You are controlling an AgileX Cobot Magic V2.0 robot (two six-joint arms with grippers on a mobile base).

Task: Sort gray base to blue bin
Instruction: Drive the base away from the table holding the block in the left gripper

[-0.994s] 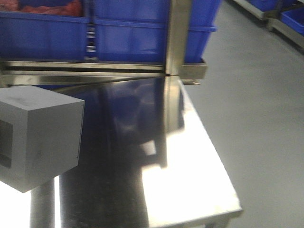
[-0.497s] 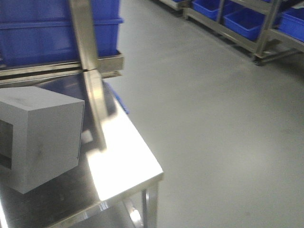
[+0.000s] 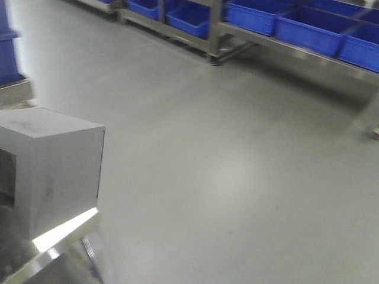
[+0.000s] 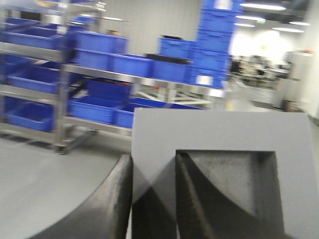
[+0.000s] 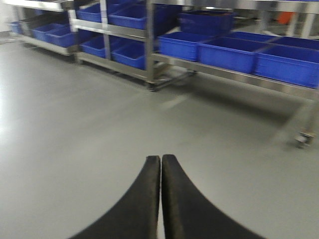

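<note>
The gray base, a matte gray cube, hangs at the left of the front view above a steel table corner. In the left wrist view my left gripper is shut on the gray base. One finger lies outside its left wall and the other sits inside the square recess. My right gripper is shut with nothing in it, over bare floor. Blue bins stand in a row on steel racks across the floor; they look alike.
Grey concrete floor fills most of the front view. Steel racks with blue crates run along the far side, with a castor at one leg. More crates are stacked on shelves in the left wrist view.
The front view has swung right: the steel table and the blue crates behind it slid off to the left, and open floor with far racks came in. The gray base stays gripped.
</note>
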